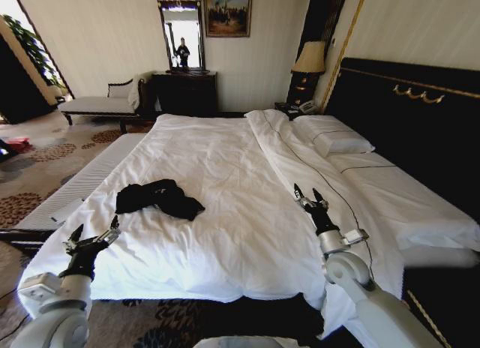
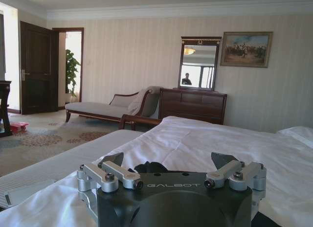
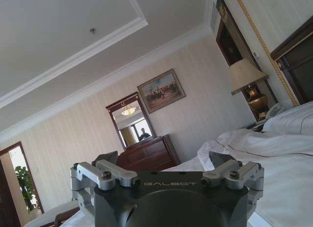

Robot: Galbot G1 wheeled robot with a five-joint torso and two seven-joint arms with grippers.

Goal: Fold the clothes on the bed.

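Observation:
The clothes (image 1: 159,197), a crumpled black T-shirt, lie in a heap on the white duvet of the bed (image 1: 247,213), toward its left near side. My left gripper (image 1: 94,235) hovers open at the bed's near left corner, a short way in front of and left of the heap. In the left wrist view the open left gripper (image 2: 168,161) points at the black heap (image 2: 149,167), which peeks up between its fingers. Over the right part of the bed my right gripper (image 1: 308,193) is raised and open with nothing in it; the right wrist view has it (image 3: 164,158) aimed across the room.
White pillows (image 1: 334,138) lie by the dark headboard (image 1: 409,115) on the right. A thin dark trim line (image 1: 330,190) runs over the duvet near my right gripper. A chaise bench (image 1: 101,104), dresser (image 1: 185,93) and mirror stand at the far wall. Patterned carpet lies left of the bed.

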